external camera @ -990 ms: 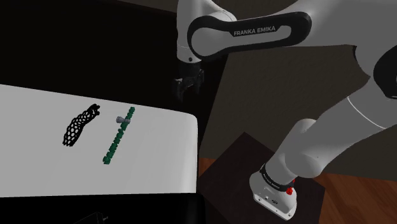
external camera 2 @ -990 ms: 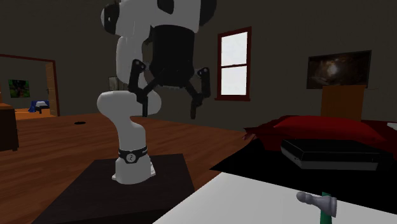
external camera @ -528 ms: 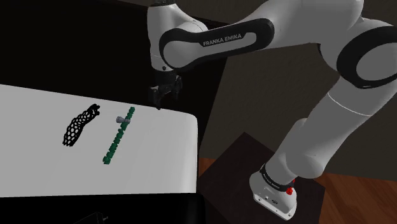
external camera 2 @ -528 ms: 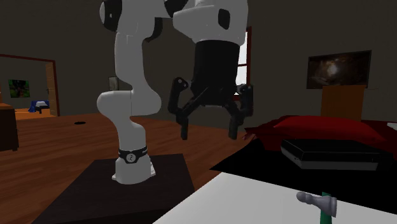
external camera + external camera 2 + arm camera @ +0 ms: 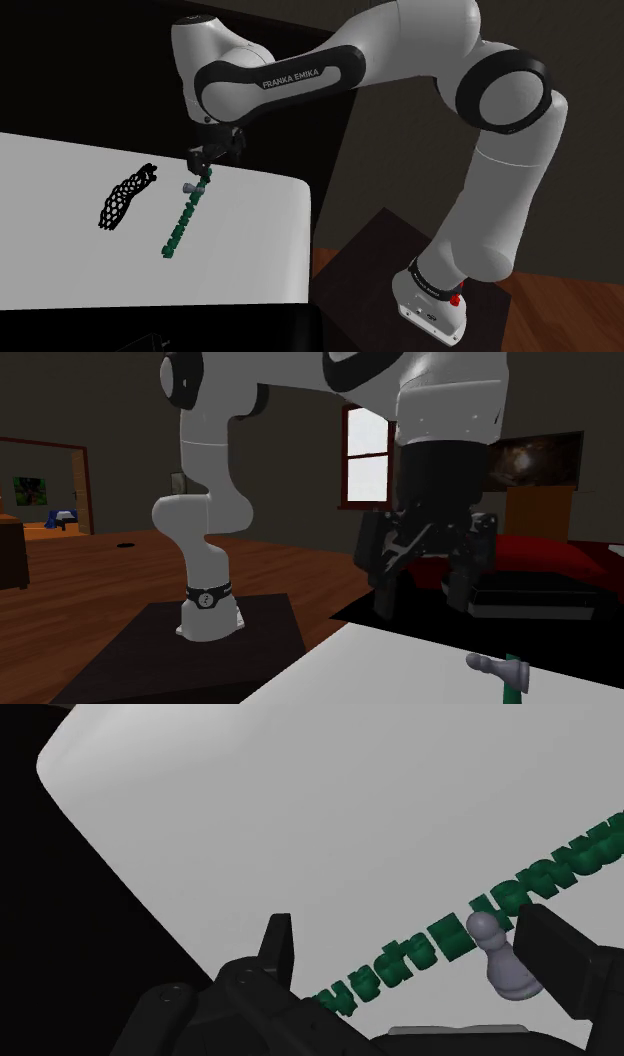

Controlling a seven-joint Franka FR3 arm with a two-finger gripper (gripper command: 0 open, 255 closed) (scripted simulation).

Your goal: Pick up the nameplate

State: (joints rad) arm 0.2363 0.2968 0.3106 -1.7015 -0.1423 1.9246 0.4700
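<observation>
my gripper (image 5: 213, 160) spread wide, empty | nameplate (image 5: 186, 215) flat on white table (image 5: 255, 250) — far end just under me, long axis running near-left | grey pawn (image 5: 188, 188) just beside it

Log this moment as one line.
stage: pre-grasp | nameplate: flat on white table | grey pawn: beside it | gripper: open, over nameplate's end, nothing held

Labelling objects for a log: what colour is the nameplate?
Dark green; the nameplate shows it best in the wrist view.
</observation>
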